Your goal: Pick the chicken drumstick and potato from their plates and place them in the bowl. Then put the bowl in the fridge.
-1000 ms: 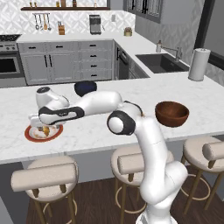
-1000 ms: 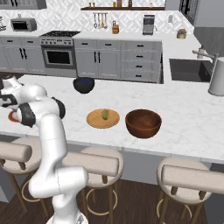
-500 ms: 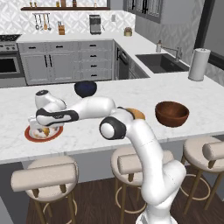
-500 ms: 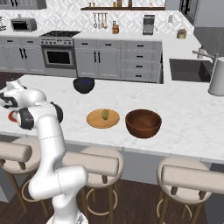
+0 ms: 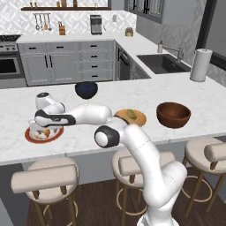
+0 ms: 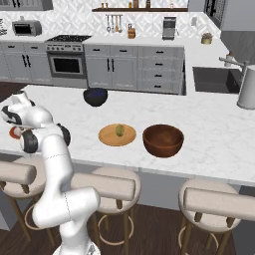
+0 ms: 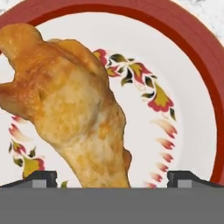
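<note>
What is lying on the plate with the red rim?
The chicken drumstick lies on the red-rimmed plate, over its painted flower pattern. The open gripper hangs above it. The pattern under the meat is covered.

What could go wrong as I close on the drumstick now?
The open gripper straddles only the narrow end of the drumstick; its bulky end lies well ahead, so it may swing or slip when lifted. The fingertips sit low over the red-rimmed plate, so they could scrape or drag it.

Even, shadowless light; perhaps slightly soft.
</note>
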### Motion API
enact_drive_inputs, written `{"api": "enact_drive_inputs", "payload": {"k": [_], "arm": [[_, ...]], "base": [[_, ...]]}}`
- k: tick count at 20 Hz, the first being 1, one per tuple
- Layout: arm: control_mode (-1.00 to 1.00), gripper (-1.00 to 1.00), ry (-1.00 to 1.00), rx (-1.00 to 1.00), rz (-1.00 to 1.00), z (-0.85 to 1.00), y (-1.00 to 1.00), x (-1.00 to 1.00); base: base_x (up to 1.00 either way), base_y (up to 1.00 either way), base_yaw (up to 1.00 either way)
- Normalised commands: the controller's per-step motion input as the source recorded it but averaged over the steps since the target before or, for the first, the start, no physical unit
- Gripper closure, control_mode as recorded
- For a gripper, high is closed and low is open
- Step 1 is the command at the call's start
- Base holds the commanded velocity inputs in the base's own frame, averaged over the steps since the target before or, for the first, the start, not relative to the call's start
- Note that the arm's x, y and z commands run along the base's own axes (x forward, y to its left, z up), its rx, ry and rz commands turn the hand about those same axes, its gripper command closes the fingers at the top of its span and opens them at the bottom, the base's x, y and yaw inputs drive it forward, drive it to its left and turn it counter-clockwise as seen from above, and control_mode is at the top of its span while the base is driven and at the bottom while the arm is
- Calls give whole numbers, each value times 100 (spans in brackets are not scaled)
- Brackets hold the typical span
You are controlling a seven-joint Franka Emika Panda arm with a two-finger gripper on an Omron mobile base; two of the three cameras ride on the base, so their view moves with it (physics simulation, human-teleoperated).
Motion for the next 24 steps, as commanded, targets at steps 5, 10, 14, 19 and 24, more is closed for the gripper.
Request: {"api": "enact_drive_inputs", "payload": {"k": [5, 10, 14, 19, 24], "arm": [[-100, -100, 4, 0, 0, -26, 21, 17], [-100, 100, 1, 0, 0, -15, 6, 5], [-100, 100, 0, 0, 0, -9, 0, 0], [-100, 100, -4, 0, 0, -7, -71, -23], [-100, 100, -8, 0, 0, 13, -100, -55]], "base": [[0, 0, 0], [0, 0, 0], [0, 0, 0], [0, 0, 0], [0, 0, 0]]}}
